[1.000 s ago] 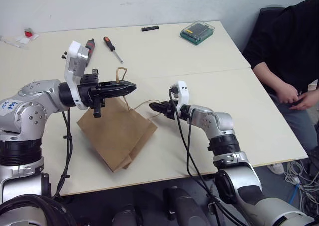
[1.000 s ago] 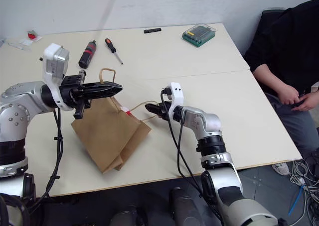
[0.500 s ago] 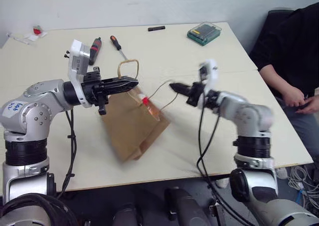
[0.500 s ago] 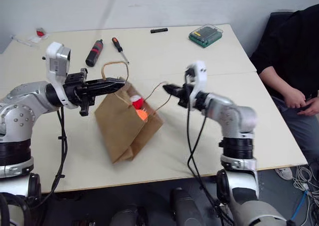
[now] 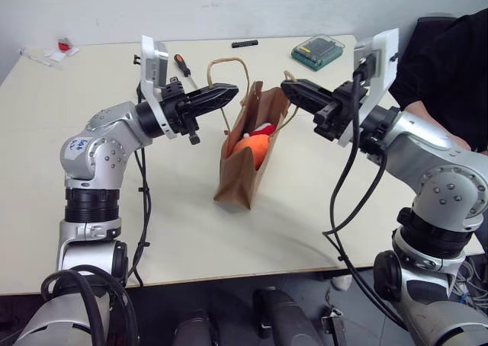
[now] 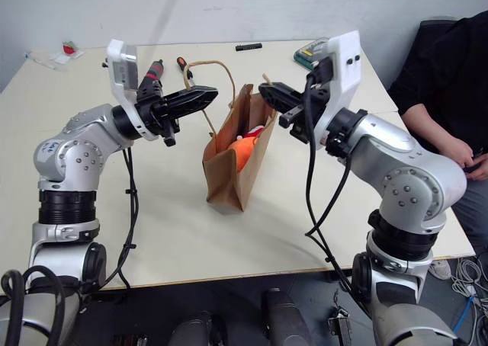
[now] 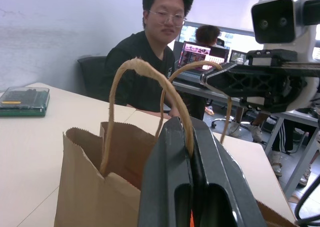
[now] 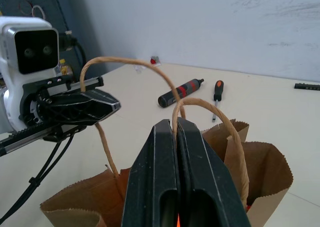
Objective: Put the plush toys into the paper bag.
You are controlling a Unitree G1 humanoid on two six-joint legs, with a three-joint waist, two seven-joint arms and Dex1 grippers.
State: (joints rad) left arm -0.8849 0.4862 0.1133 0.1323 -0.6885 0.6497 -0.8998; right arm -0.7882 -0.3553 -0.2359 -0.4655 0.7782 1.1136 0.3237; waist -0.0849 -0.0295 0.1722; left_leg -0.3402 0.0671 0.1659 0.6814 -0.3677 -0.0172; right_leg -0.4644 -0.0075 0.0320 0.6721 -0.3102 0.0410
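The brown paper bag point(image 5: 239, 174) stands upright and open on the table point(image 5: 152, 232), held up by its two loop handles. My left gripper point(image 5: 234, 93) is shut on the left handle point(image 7: 145, 72). From the other side, my right gripper point(image 5: 287, 86) is shut on the right handle point(image 8: 202, 106). Inside the bag's mouth lie the plush toys: the orange one point(image 5: 248, 149) and, above it, the red-and-white one point(image 5: 264, 129). Both are partly hidden by the bag's wall.
Behind the bag lie a screwdriver point(image 5: 184, 66), a black-and-red tool point(image 6: 153, 72), a black marker point(image 5: 244, 43) and a green case point(image 5: 319, 51). A person in black point(image 5: 450, 64) sits at the table's right edge. Small red-and-white bits point(image 5: 61, 47) lie far left.
The right gripper shut on the second handle and rose. Both grippers came up and drew the slumped bag upright, so the toys now sit inside its open mouth.
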